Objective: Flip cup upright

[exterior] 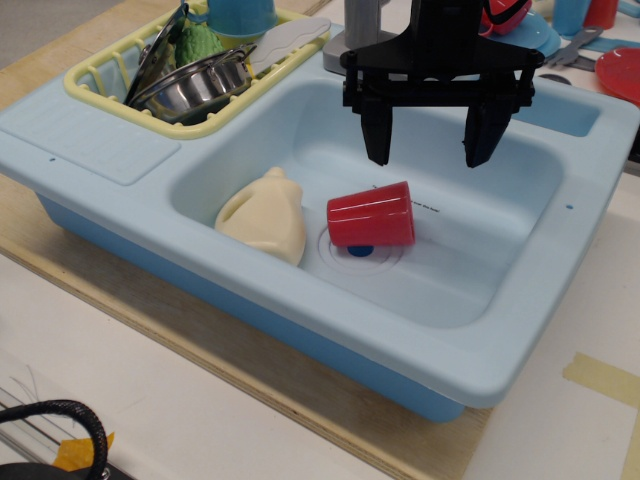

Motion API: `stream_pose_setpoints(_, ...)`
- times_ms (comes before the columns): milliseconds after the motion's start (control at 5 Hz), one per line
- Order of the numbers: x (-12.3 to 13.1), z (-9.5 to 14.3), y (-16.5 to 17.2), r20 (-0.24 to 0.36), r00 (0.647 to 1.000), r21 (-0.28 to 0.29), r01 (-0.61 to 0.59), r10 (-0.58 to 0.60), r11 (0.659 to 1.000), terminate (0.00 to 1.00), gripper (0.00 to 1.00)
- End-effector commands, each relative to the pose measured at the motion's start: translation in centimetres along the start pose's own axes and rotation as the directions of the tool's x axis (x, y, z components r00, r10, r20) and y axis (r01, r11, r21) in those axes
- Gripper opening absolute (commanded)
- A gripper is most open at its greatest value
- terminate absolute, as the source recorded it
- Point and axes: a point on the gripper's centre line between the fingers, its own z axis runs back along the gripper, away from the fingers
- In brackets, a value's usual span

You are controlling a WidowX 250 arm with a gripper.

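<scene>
The red cup (371,214) lies on its side in the basin of the light blue toy sink (520,330), over the blue drain, its open end toward the right. My black gripper (427,150) hangs above and behind the cup, a little to its right. Its two fingers are spread wide apart and hold nothing. It does not touch the cup.
A cream jug-shaped bottle (264,215) lies in the basin just left of the cup. A yellow dish rack (100,78) with a steel pot (196,88), a green item and a blue cup sits at the back left. Red and blue dishes stand at the back right.
</scene>
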Motion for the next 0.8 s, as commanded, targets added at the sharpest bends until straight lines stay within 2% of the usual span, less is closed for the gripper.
stream_pose_setpoints(0,0.0,0.0,0.0,0.0,1.0,0.0,0.0,0.0,1.0,0.0,1.0)
stream_pose_setpoints(200,-0.22,-0.18,-0.2,-0.04,0.997,0.15,-0.062,0.069,0.987,0.0,1.0)
stream_pose_setpoints(400,0.08,-0.39,-0.72,-0.083,0.99,0.236,-0.093,0.115,0.967,0.0,1.0)
stream_pose_setpoints(600,0.21,-0.72,-0.75,-0.115,0.983,0.291,-0.105,0.144,0.951,0.0,1.0)
